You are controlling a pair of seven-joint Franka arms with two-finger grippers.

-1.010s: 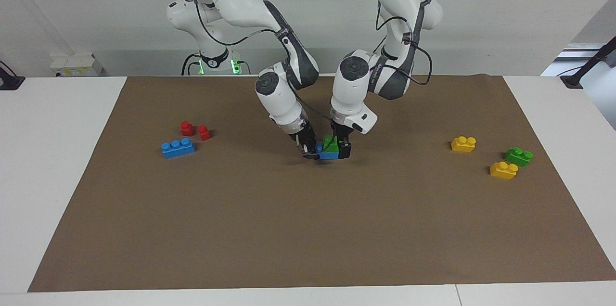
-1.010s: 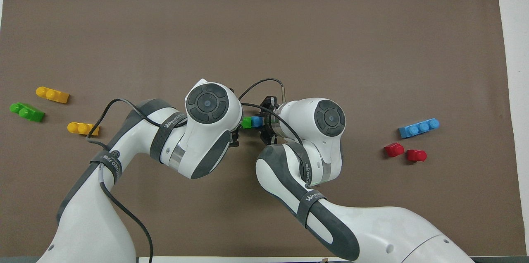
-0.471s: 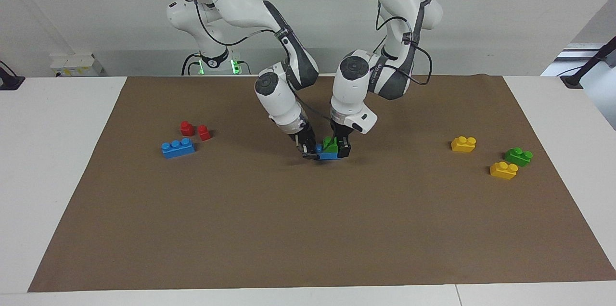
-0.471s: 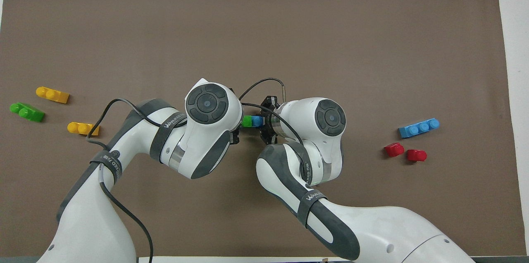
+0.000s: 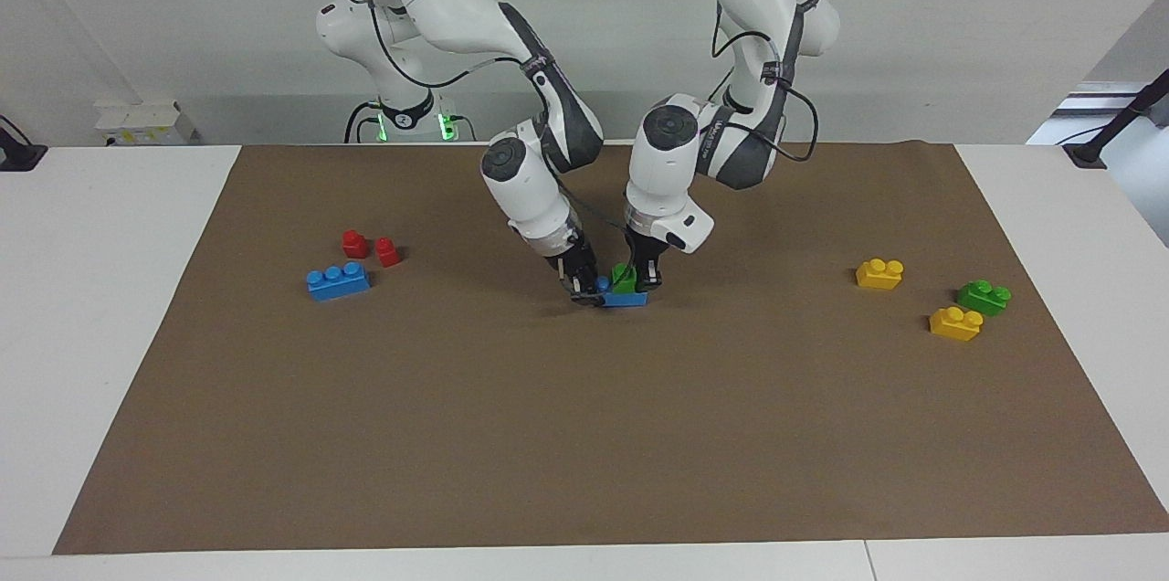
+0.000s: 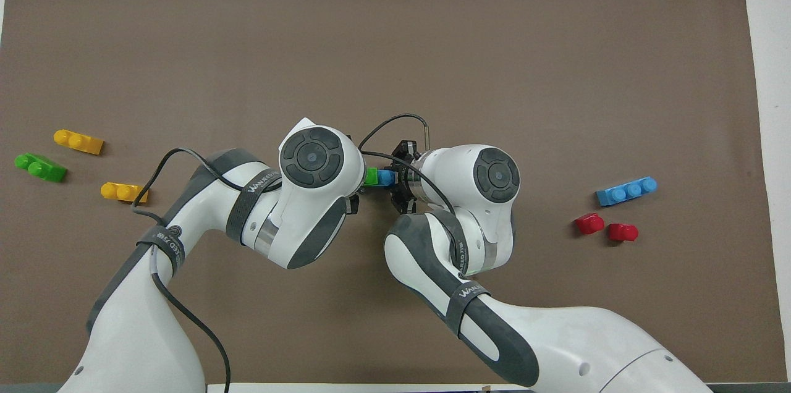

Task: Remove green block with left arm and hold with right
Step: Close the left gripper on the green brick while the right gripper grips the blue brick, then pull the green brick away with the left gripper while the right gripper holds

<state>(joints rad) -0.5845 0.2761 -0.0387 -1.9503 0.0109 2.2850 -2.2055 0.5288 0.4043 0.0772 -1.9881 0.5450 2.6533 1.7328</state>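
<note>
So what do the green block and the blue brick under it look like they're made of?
The green block looks like moulded plastic: bright even colour, round studs, slight sheen. The blue brick beneath it looks the same, with a smooth face. Both look rigid, though that can't be confirmed by sight.

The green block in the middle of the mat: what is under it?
The green block sits on a blue block. The left gripper is shut on the green block, the right gripper on the blue one, whose held end is covered.

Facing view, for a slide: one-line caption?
Left end effector shut on green block atop blue brick, which right end effector grips, mid-mat.
</note>
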